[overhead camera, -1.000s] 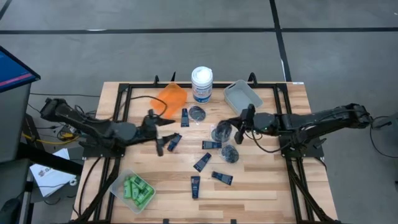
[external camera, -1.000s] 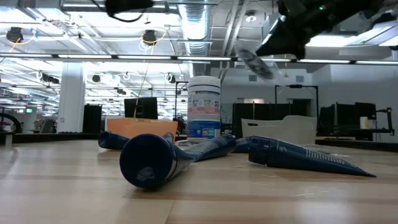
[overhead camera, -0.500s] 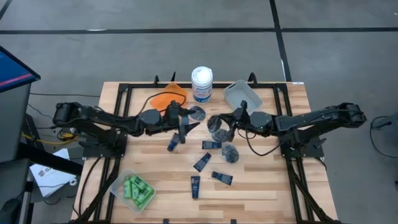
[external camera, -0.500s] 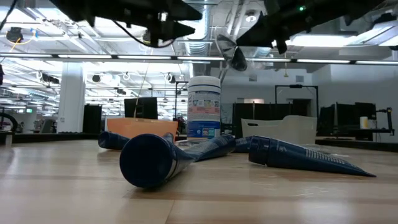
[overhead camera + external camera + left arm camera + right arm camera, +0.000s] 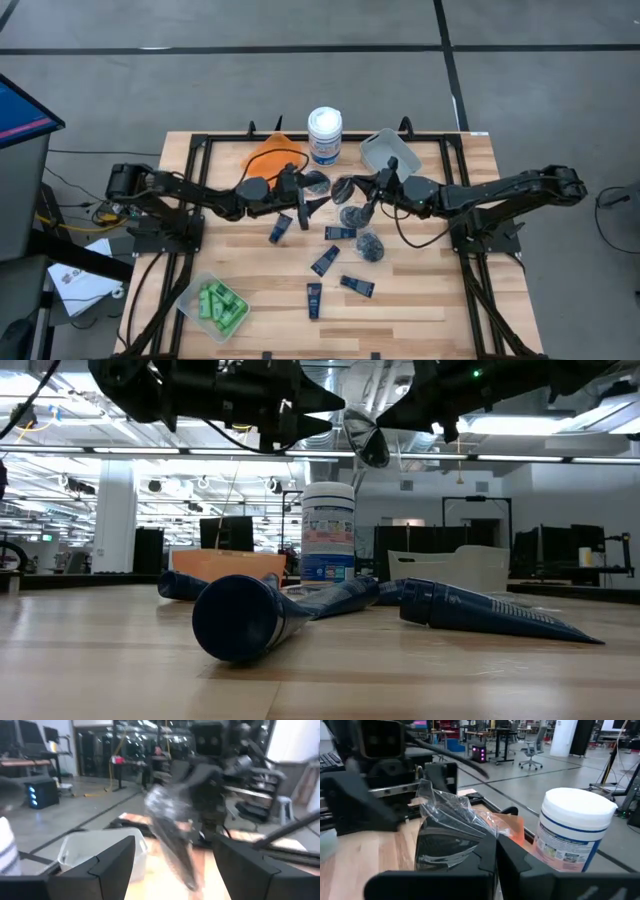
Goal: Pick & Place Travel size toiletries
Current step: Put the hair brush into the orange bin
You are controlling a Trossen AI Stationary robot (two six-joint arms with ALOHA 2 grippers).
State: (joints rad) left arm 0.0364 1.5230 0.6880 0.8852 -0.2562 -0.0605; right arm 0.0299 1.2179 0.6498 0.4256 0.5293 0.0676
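My right gripper (image 5: 362,196) is shut on a round dark grey pot in crinkled clear wrap (image 5: 345,190), high above the table's middle (image 5: 365,438). My left gripper (image 5: 310,200) is open, level with the pot and just to its left; in the left wrist view the pot (image 5: 170,830) shows ahead of its spread fingers (image 5: 175,870), apart from them. Other pots (image 5: 370,245) and navy tubes (image 5: 324,260) lie flat on the wood. Green bottles (image 5: 218,303) lie in a clear bin. My right gripper pinches the wrapped pot at its rim (image 5: 470,847) between the two fingers, coming level from the table's right. The pot is lifted clear and stands tilted on edge, with loose wrap (image 5: 445,802) sticking out past it.
An orange bin (image 5: 272,155), a white tub with blue label (image 5: 324,133) and a grey bin (image 5: 390,152) stand along the far side. Several tubes (image 5: 250,615) lie near the front. Black frame rails (image 5: 200,160) run down both sides of the table.
My left gripper has come down a little and swung toward the table's right and far side, up to the held pot. My right gripper has carried the pot toward the table's left, lifted clear throughout.
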